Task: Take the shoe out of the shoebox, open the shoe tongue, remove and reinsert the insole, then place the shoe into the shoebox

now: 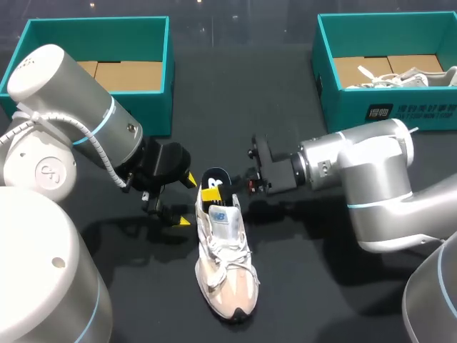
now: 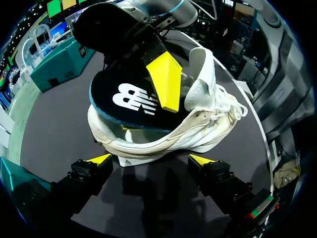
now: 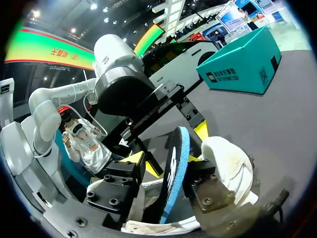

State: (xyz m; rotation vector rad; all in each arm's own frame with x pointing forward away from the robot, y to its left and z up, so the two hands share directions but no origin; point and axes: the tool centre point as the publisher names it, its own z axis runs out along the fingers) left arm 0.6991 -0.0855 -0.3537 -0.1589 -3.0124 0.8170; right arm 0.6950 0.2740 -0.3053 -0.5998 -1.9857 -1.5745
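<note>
Right now the right end effector [image 3: 168, 146] is clenched on the insole [image 2: 124, 99]: one yellow finger [image 2: 166, 82] presses on its printed top and the other sits under it, mostly hidden. The insole's heel end sticks up out of the shoe [image 1: 225, 264] opening. How much of its front end is inside the shoe can't be made out. In the right wrist view the insole shows edge-on between the finger blocks.

The left end effector [image 1: 187, 200] is released, with its tips spread just beside the shoe's heel side and nothing between them. I can't tell if either tip touches the shoe.

The shoe lies on its sole near the middle of the table [image 1: 300, 286], toe toward the near edge, tongue pulled up, laces loose.

An open teal shoebox [image 1: 136, 107] is at the far left corner, partly behind the left arm. A second shoebox [image 1: 343, 107] at the far right corner holds another shoe [image 1: 407, 77], cut off at the edge.
</note>
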